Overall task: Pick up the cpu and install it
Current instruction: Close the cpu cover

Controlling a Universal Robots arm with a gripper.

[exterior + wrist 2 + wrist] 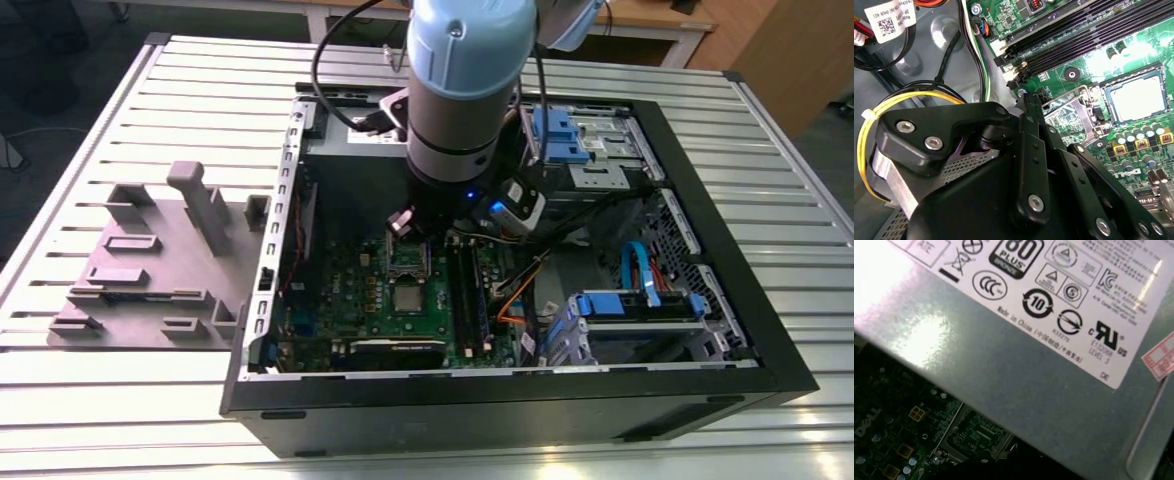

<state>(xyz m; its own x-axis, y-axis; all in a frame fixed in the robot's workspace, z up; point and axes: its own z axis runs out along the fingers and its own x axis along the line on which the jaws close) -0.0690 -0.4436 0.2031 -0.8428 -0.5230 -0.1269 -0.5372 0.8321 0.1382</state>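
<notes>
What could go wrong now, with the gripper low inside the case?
The gripper hangs close above the motherboard beside the memory slots; a careless move might scrape components. The yellow cable loops beside the gripper's body and could snag. The cpu lies off to one side, so a misaligned descent might strike its frame.

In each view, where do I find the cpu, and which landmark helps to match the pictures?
Exterior view: the cpu lies on the motherboard, in the socket, beside its open frame.
Second wrist view: the cpu sits in the socket, beside its open frame.
First wrist view: the socket's open frame lies next to the power supply.
Shared landmark: the socket's open frame.
</notes>
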